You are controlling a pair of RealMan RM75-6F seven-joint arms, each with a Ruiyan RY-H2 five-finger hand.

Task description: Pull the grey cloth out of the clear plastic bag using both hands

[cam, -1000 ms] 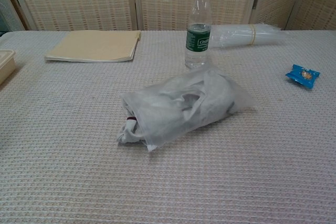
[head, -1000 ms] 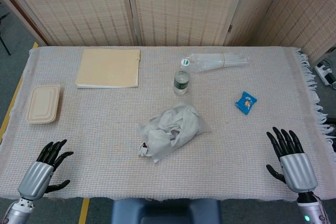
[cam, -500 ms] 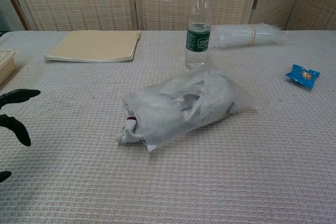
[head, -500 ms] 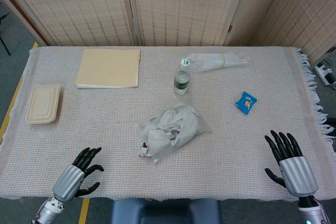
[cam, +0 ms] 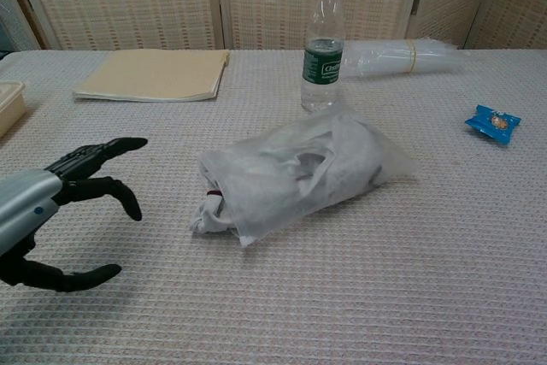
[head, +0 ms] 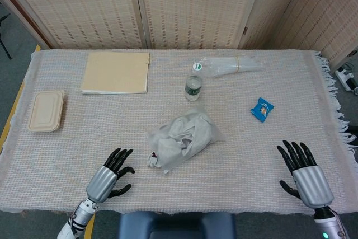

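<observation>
The clear plastic bag lies in the middle of the table with the grey cloth bunched inside it. A bit of cloth pokes out of the bag's mouth at its near-left end. My left hand hovers open, fingers spread, a short way left of that mouth and apart from it. My right hand is open with fingers spread near the table's front right edge, far from the bag; the chest view does not show it.
A water bottle stands just behind the bag. Behind it lies a roll of clear plastic. A blue snack packet is at the right, a tan folder at the back left, a beige lunch box at the far left.
My left hand has swept rightward along the front edge toward the bag and now shows in the chest view. My right hand has shifted slightly left. The bag has not moved.
</observation>
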